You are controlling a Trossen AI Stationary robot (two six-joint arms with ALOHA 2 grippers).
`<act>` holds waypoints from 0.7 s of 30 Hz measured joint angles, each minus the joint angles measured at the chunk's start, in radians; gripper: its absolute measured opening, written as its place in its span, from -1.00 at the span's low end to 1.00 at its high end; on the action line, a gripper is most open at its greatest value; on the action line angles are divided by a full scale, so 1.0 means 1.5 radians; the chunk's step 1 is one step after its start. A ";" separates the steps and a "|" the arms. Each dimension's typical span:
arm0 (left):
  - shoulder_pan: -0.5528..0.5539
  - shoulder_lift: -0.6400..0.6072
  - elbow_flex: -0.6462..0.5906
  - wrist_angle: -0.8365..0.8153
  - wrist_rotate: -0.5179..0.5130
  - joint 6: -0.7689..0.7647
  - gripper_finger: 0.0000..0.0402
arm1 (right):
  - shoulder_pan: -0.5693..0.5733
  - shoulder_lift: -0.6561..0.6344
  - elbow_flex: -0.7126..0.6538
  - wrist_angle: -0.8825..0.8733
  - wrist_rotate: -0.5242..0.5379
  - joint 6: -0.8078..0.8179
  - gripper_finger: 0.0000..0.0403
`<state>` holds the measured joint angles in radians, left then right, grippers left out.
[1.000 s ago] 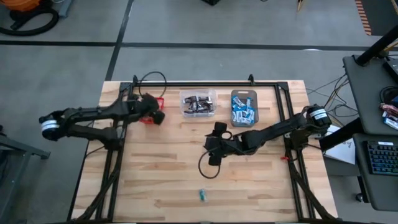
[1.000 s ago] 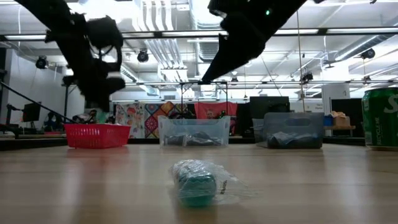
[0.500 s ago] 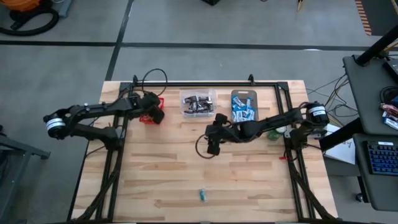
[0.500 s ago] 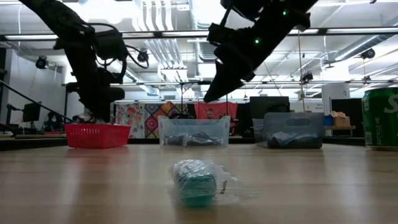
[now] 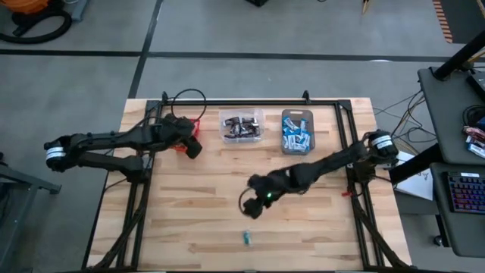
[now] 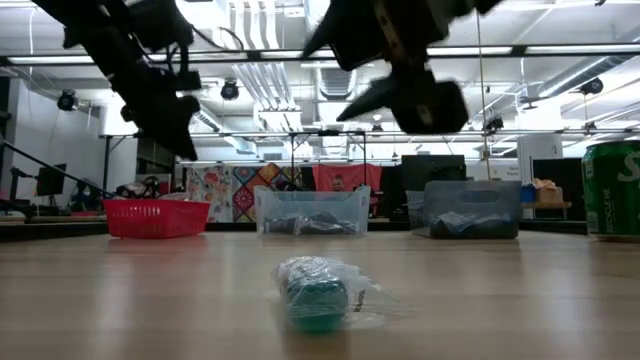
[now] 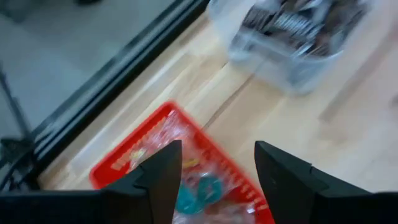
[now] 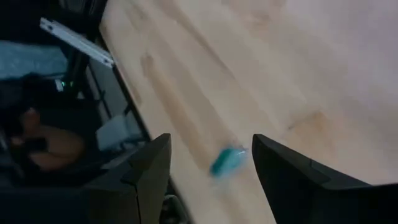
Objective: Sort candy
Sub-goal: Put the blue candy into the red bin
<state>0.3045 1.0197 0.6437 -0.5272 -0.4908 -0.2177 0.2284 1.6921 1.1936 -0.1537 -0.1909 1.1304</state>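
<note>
High view: a single green wrapped candy (image 5: 245, 238) is seen lying alone on the wooden tabletop (image 5: 189, 220), near its front edge and well apart from the bins. The right gripper (image 5: 254, 206) is held above the tabletop just behind that candy, between it and the row of bins. In the right wrist view the jaws are seen spread wide with nothing between them, and the green candy (image 8: 227, 160) is framed in the gap, lying on bare wood.

At the back of the tabletop three bins stand in a row — a red bin (image 5: 186, 135) at the left, a clear bin (image 5: 241, 126) of dark brown-black candy in the middle, and a grey bin (image 5: 297, 131) of blue-and-white candy to the right. The left gripper (image 5: 191, 145) is poised over the red bin's near edge. In the left wrist view its jaws are seen apart and empty, and small wrapped sweets, one of them green, are visible inside the red bin (image 7: 130, 152), with the clear bin (image 7: 292, 37) beyond.

In the low view the green candy (image 6: 318, 292) is shown resting on the tabletop in the foreground — both arms hang above it, clear of the surface.
</note>
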 joint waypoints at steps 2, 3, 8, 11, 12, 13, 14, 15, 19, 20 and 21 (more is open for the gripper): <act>-0.019 -0.016 0.000 0.010 -0.001 0.001 -0.08 | 0.033 0.021 0.042 -0.044 0.022 0.056 0.06; -0.030 -0.024 0.000 0.012 -0.002 -0.003 -0.08 | 0.048 0.033 0.063 -0.081 0.039 0.077 0.05; -0.087 -0.056 -0.002 0.050 -0.003 -0.016 -0.08 | 0.114 0.121 0.212 -0.309 0.074 0.166 0.00; -0.121 -0.065 -0.003 0.062 -0.003 -0.023 -0.08 | 0.136 0.182 0.303 -0.420 0.083 0.197 -0.02; -0.133 -0.068 -0.003 0.062 -0.004 -0.026 -0.08 | 0.139 0.205 0.329 -0.458 0.083 0.203 -0.03; -0.145 -0.071 -0.004 0.061 -0.004 -0.032 -0.08 | 0.143 0.228 0.357 -0.482 0.083 0.207 -0.03; -0.158 -0.073 -0.004 0.061 -0.004 -0.037 -0.08 | 0.147 0.249 0.385 -0.498 0.083 0.208 -0.03; -0.171 -0.074 -0.004 0.062 -0.004 -0.039 -0.08 | 0.150 0.269 0.412 -0.520 0.083 0.208 -0.04; -0.217 -0.079 -0.005 0.062 -0.004 -0.075 -0.08 | 0.159 0.331 0.516 -0.592 0.086 0.206 -0.04; -0.229 -0.079 -0.006 0.062 -0.004 -0.081 -0.08 | 0.161 0.344 0.537 -0.608 0.092 0.203 -0.04; -0.242 -0.079 -0.008 0.061 -0.004 -0.086 -0.08 | 0.162 0.356 0.553 -0.615 0.097 0.199 -0.04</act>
<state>-0.0583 0.9005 0.6313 -0.4361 -0.4965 -0.3470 0.4709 2.2268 2.0228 -1.0764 -0.0460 1.4287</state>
